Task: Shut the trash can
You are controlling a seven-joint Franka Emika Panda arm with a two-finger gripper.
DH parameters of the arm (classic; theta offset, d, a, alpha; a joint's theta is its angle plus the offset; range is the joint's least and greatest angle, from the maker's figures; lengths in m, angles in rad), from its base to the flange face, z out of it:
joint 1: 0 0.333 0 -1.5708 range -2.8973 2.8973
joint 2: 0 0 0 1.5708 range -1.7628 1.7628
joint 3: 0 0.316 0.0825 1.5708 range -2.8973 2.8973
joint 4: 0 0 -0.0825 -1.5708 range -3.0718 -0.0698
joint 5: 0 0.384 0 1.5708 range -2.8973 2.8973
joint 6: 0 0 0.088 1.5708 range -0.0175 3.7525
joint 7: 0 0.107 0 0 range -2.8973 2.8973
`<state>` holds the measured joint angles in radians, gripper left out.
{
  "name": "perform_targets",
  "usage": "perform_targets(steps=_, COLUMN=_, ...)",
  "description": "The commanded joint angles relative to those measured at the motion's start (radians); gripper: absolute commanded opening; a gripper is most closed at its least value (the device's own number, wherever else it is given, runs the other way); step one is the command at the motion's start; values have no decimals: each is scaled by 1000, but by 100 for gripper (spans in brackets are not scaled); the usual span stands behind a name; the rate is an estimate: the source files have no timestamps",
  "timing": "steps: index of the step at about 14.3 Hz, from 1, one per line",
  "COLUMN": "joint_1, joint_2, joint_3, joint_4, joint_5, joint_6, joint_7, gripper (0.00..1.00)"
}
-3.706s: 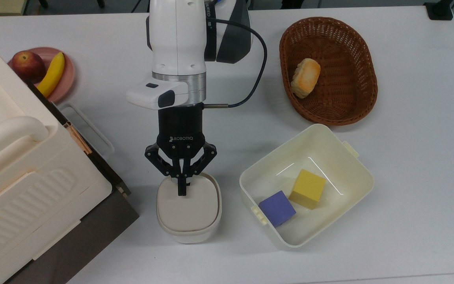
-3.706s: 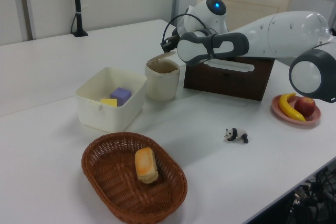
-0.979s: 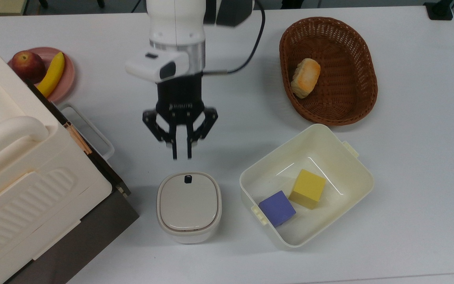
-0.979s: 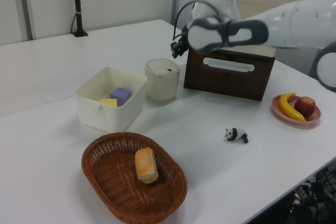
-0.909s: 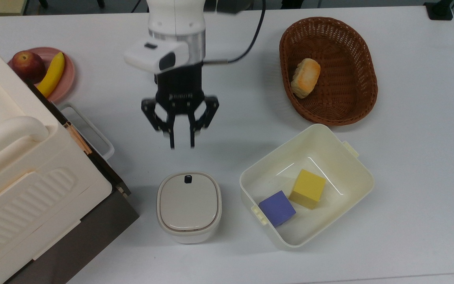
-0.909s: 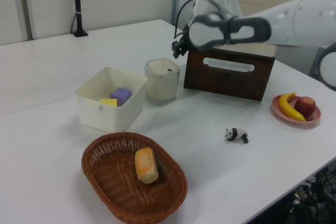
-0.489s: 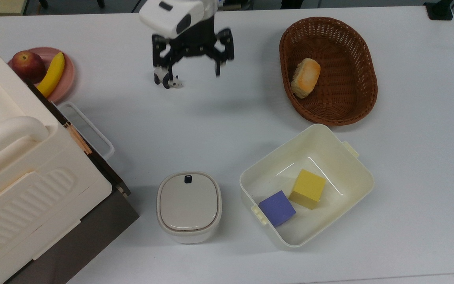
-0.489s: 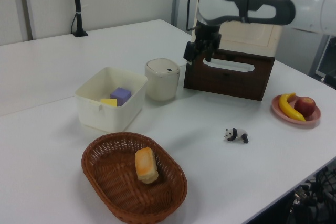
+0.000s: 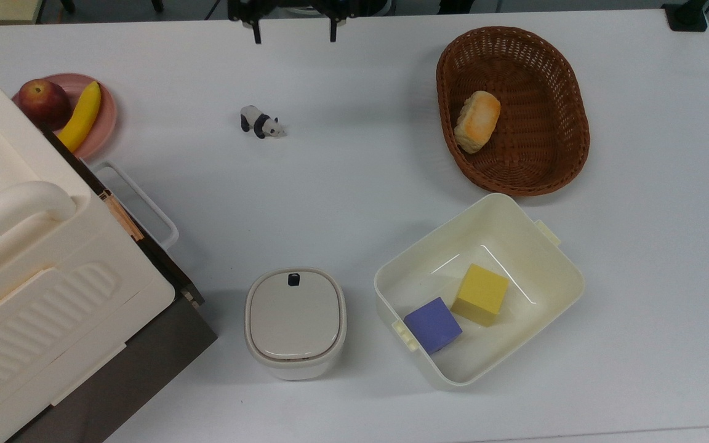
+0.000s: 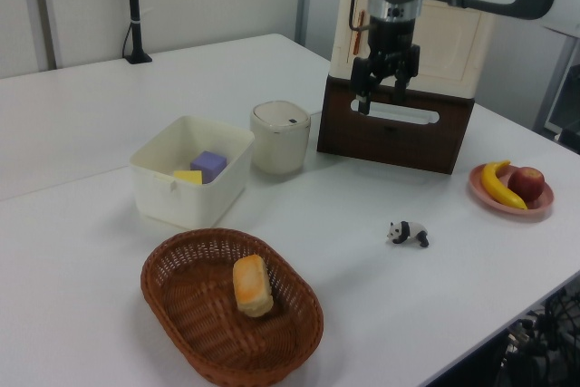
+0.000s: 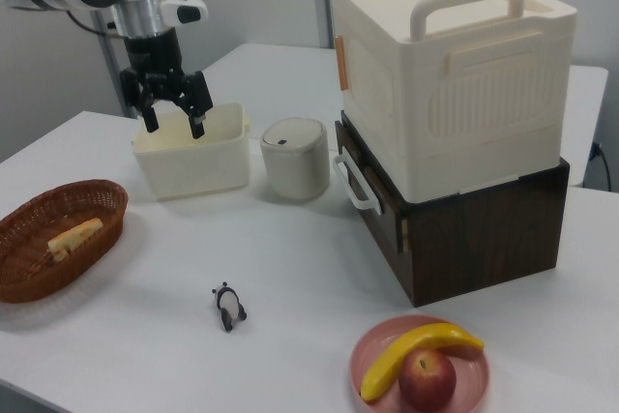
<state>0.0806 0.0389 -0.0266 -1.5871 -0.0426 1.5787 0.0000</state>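
Note:
The trash can [image 9: 295, 323] is a small cream rounded-square bin near the front of the white table. Its flat lid lies down level with the rim, and the dark button [image 9: 293, 279] shows at the lid's far edge. The same trash can [image 10: 281, 138] stands between a cream tub and a brown box in the left view, and in the right view the trash can [image 11: 296, 157] also has its lid down. My gripper [image 9: 294, 34] hangs open and empty, high above the table and far from the can. It shows as well in the left view [image 10: 381, 104] and in the right view [image 11: 175, 128].
A cream tub [image 9: 551, 258] with a yellow and a purple block sits at the can's right in the top view. A wicker basket [image 9: 576, 111] holds bread. A toy panda [image 9: 261, 123], a pink plate [image 9: 107, 120] of fruit and a big cream box [image 9: 22, 277] on a brown crate are nearby.
The gripper has lifted off the lid, opened wide and drawn back to the top view's upper edge. The lid now lies flat with its button uncovered.

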Motion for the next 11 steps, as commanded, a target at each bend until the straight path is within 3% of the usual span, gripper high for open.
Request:
perform_targets(steps=1, joint_1=-36, joint_2=-86, joint_3=-24, joint_4=-14, joint_5=75, joint_6=-20, joint_7=75, gripper=100)
perform_targets(steps=11, joint_1=-36, joint_2=-86, joint_3=-24, joint_4=-19, joint_5=73, joint_6=-26, joint_7=74, gripper=100)
